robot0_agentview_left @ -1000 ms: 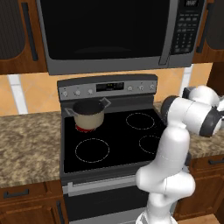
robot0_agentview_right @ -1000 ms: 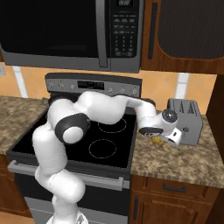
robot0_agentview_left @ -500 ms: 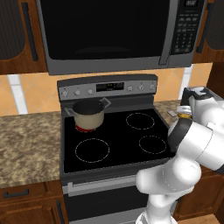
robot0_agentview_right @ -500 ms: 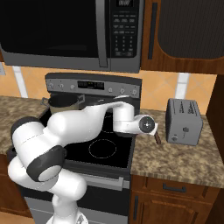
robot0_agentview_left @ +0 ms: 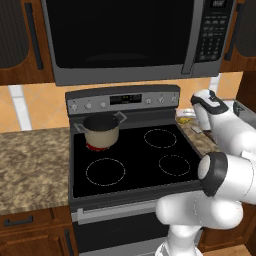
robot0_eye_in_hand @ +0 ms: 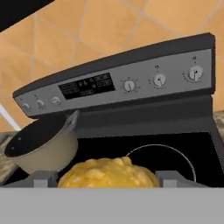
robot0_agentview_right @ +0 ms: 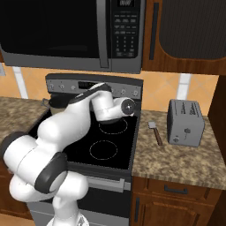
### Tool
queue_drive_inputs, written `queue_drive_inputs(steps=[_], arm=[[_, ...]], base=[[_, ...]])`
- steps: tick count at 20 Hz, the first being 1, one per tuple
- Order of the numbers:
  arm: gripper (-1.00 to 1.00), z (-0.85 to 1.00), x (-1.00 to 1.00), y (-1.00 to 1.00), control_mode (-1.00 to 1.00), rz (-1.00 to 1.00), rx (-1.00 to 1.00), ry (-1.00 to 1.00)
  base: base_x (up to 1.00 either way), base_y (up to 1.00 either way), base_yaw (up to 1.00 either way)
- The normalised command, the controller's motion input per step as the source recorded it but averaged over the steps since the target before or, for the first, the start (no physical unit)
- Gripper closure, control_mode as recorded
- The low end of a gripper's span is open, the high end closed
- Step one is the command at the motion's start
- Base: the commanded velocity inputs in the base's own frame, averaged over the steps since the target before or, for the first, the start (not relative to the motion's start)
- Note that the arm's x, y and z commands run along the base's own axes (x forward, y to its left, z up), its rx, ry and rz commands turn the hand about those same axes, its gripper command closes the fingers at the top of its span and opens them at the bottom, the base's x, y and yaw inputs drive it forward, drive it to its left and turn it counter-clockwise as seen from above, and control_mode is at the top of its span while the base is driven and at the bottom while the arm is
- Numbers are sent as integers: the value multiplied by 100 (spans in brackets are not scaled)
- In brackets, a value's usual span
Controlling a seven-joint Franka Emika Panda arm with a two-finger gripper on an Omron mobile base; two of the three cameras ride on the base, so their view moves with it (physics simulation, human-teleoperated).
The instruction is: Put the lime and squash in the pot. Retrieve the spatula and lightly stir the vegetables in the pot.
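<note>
Though illegible, stove display (robot0_eye_in_hand: 86,85) writing behind squash (robot0_eye_in_hand: 108,173).

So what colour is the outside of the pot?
Cream-beige, with a dark grey rim; the pot shows best in the left base view.

The black glass cooktop (robot0_agentview_left: 150,165) lies open between the cream-beige pot (robot0_agentview_left: 100,131) and the grey toaster (robot0_agentview_right: 185,122).

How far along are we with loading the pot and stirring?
Done: unconfirmed; the pot is too dark inside to show the lime. In hand: the squash held in the gripper, short of the pot. Left: drop it, then fetch the spatula lying beside the toaster and stir.
</note>
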Motion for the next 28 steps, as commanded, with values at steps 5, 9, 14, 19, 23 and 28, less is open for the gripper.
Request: queue_drive_inputs(steps=[5, 9, 14, 19, 23, 28], arm=[[100, 13, 1, 100, -100, 17, 0, -7], [100, 7, 0, 100, -100, 11, 0, -11], [100, 8, 0, 100, -100, 2, 0, -7], [100, 14, 2, 100, -100, 0, -3, 0], [100, 5, 26, 98, -100, -4, -1, 13], [100, -1, 55, 22, -100, -2, -1, 12]], base=[[0, 0, 0], [0, 0, 0], [0, 0, 0], [0, 0, 0], [0, 0, 0], [0, 0, 0]])
